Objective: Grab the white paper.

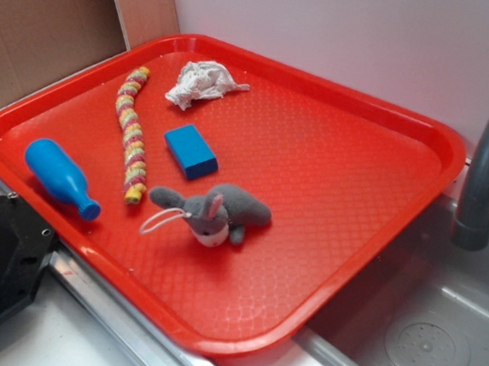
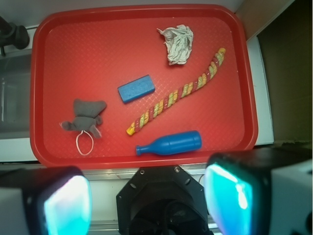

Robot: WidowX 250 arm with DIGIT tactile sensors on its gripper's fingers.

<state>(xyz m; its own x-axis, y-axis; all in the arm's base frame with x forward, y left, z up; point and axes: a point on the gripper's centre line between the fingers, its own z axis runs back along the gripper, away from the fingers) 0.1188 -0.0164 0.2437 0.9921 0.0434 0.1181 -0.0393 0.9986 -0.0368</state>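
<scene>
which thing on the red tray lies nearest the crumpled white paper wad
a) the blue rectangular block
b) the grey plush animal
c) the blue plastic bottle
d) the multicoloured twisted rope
d: the crumpled white paper wad lies beside the upper end of the multicoloured twisted rope on the red plastic tray, while the bottle, plush animal and block all lie farther off.

Both views are bright and evenly lit from above, with short, soft shadows. Small glints dot the red tray (image 1: 355,244). In the wrist view the gripper (image 2: 146,200) fingers (image 2: 66,203) nearest the lens are blurred and glow cyan; the tray ahead stays sharp, slightly bowed at its edges.
</scene>
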